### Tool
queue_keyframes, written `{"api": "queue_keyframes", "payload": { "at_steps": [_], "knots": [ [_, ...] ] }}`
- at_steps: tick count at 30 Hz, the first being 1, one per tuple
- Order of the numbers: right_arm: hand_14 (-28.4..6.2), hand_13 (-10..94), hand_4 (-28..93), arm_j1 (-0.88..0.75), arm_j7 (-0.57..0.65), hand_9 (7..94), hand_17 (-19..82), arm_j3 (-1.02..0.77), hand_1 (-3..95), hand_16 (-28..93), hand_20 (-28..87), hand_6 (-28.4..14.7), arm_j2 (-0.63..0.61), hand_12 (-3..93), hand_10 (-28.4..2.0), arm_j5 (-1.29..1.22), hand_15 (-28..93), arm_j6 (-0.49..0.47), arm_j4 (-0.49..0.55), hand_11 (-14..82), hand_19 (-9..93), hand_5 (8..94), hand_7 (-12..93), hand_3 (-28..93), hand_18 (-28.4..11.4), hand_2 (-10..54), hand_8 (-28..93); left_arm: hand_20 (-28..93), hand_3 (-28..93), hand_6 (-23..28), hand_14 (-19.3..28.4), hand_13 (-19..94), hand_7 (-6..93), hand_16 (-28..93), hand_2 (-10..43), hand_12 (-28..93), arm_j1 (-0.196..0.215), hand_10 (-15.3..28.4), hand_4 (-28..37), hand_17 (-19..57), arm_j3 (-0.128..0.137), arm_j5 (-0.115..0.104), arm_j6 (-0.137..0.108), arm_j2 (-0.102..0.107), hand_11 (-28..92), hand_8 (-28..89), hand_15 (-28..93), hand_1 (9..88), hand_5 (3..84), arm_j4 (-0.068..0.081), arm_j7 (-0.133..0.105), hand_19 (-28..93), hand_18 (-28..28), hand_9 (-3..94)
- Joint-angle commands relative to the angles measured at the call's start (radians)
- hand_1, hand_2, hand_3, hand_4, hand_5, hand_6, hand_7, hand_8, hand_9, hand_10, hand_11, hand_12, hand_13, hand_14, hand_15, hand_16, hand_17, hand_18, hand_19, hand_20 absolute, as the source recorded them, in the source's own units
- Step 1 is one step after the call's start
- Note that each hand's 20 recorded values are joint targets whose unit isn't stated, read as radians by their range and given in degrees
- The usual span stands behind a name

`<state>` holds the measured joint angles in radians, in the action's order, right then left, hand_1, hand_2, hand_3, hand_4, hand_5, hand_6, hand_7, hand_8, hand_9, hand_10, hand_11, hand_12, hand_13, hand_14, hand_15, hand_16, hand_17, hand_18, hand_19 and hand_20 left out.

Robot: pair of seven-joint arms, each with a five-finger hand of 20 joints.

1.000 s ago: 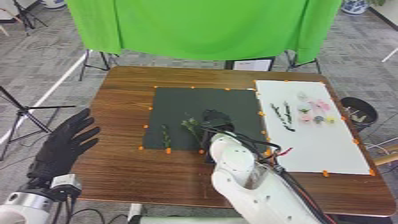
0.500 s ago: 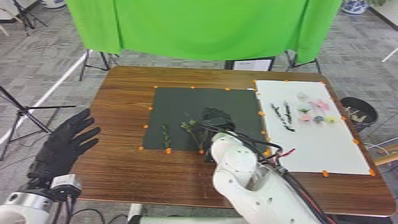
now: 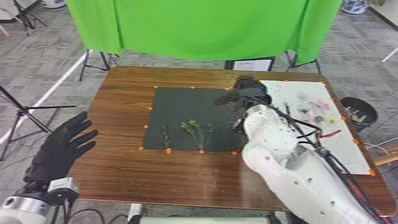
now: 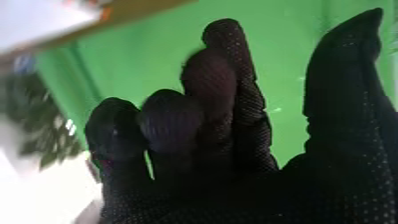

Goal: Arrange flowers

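1. Since the earlier frames, the right hand (image 3: 250,90) has moved away from beside the sprigs, toward the far side of the table.
2. The brown table (image 3: 115,172) carries two sheets side by side, with a green cloth (image 3: 195,30) beyond it.
3. The white sheet (image 3: 291,89) lies on the right, partly behind the right arm; the black sheet (image 3: 188,96) lies to its left.
4. The left hand (image 3: 55,150) is open at the table's left side, fingers spread.
5. The right hand is over the sheets' adjoining edges; the right wrist view shows it open, fingers loosely bent, thumb apart.
6. Green sprigs (image 3: 191,128) lie on the black sheet's near part.
7. Pink blossoms (image 3: 322,105) and a smaller yellow blossom (image 3: 330,119) lie on the white sheet.
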<state>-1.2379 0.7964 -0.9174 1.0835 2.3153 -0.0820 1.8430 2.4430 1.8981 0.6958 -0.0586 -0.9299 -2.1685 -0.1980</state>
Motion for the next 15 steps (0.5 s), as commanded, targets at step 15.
{"api": "queue_keyframes", "payload": {
  "at_steps": [15],
  "knots": [
    [-13.9, 55, -28, 0.013, 0.117, 51.5, 32, -0.106, 17.7, 30, 58, -9.1, -0.190, 40.9, -16.1, -0.056, 80, -0.238, -0.164, 58.4, 93, 48.6, 43, 75, -23.9, -9.5, -13, 8, 67, 3.6, 15.3, 16, 19.2, 3, -6.0, 20, 0.023, 10.6, -28.1, -11.5, 0.011, 0.003, -0.009, -0.018, 18, -10, 25, 24.3, 25.2, -0.010, -0.004, 38, 24.2, 19.3]
  ]
}}
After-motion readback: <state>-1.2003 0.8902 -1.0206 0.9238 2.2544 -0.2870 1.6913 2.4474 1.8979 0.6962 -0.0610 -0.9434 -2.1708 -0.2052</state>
